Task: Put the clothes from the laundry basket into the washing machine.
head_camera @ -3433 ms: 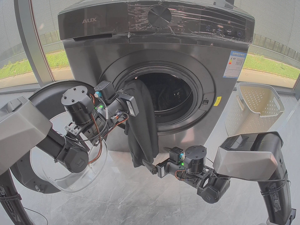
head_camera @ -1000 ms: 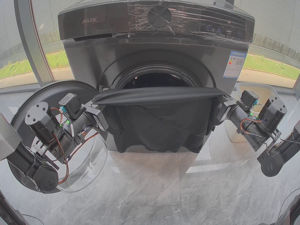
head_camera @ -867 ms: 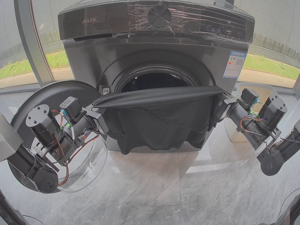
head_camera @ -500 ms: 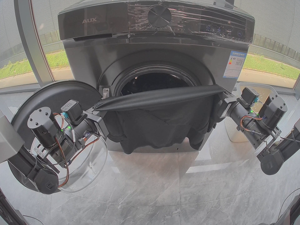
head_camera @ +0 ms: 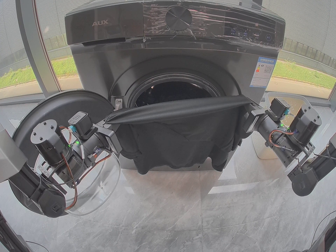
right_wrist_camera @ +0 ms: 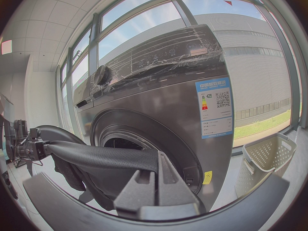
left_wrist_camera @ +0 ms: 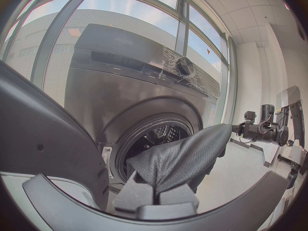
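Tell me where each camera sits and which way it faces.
Head view: on the robot's head, facing forward and down at the washer; both arms show, left gripper and right gripper holding a garment stretched before it.
Left wrist view: on the left wrist, looking past its fingers along the garment to the right gripper.
Right wrist view: on the right wrist, looking past its fingers along the garment to the left gripper; basket beside the washer.
Shared: all three show the washer and garment.

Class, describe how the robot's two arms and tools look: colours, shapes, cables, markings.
Both the left arm and right arm are black, with cylindrical housings, looped orange and black cables, green lights and blue-plugged wrist boxes. The left tool and right tool have grey wedge-shaped fingers.
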You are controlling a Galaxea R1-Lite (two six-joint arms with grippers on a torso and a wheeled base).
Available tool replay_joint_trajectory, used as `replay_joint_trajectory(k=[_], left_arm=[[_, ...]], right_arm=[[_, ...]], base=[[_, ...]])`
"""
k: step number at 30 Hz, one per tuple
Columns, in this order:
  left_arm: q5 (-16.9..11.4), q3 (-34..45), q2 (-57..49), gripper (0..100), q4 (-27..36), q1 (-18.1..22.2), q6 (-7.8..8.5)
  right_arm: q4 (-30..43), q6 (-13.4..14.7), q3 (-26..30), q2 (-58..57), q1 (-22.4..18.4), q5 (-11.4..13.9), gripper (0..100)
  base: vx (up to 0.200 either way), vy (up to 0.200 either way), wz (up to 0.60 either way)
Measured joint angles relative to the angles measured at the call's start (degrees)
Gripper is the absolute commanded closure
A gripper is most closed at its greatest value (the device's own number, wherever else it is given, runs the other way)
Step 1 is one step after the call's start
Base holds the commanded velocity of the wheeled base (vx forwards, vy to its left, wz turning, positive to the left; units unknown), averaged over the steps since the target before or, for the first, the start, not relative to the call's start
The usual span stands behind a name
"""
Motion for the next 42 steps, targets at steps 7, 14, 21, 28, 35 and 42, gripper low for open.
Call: replay_joint_trajectory(k=[7,14,21,28,35,42], left_arm=[[-0.06,0.20,-0.09,100,0.04,0.11,0.05],[-0.06,0.28,-0.11,100,0.02,0.17,0.05],[-0.04,0.48,-0.11,0,0.00,0.22,0.05],[-0.06,0.61,-0.17,0,0.00,0.11,-0.22],[-0.12,1.30,-0.15,0,0.00,-0.27,-0.09],[0.33,1.69,0.66,0,0.00,-1.87,-0.06]], right_arm=[[0.00,0.00,0.11,0.02,0.04,0.02,100],[0.00,0.02,0.28,0.02,0.28,0.05,100],[0.00,0.12,0.52,0.05,0.44,-0.06,100],[0.00,0.23,1.10,0.13,0.59,-0.04,100],[0.06,0.45,1.18,0.16,0.74,-0.01,100],[0.33,0.73,1.05,0.11,2.05,-0.44,100]], base=[[0.000,0.000,0.00],[0.000,0.000,0.00],[0.000,0.000,0.00],[0.000,0.000,0.00],[0.000,0.000,0.00],[0.000,0.000,0.00]])
